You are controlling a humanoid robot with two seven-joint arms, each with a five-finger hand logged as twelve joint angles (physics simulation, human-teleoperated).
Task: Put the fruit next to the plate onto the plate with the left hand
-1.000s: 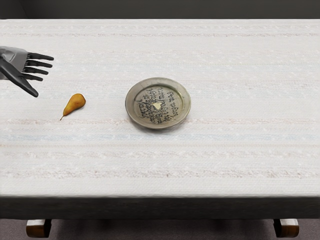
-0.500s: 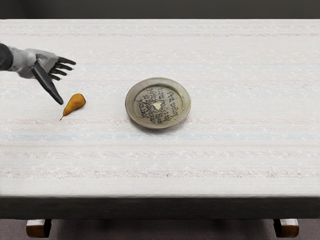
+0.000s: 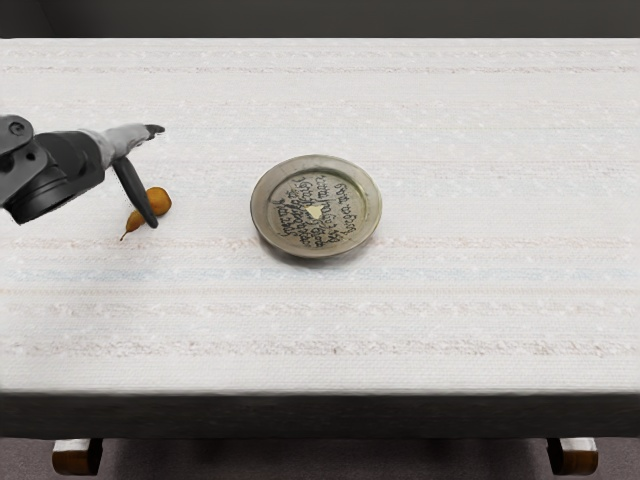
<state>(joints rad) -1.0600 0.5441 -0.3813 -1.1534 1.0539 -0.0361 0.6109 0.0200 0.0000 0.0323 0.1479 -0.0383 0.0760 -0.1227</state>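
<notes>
one second has carried the left hand (image 3: 128,150) over to the pear (image 3: 159,199), thumb crossing its front. fingers (image 3: 148,130) are spread, gripping nothing, so grasping and moving to the plate (image 3: 261,190) remain.

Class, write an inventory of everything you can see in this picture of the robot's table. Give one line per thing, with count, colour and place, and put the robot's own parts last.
pear: one, orange-brown, on the table left of the plate, partly hidden behind a dark finger
plate: one, grey-green with dark script-like markings and a small pale spot at its centre, mid-table, no fruit on it
table: one, whitish top with faint stripes and a dark front edge, fills most of the view
table feet: two, brown, below the front edge near the bottom corners
left hand: one, grey and black, comes in from the left edge, fingers spread, over the pear
</notes>
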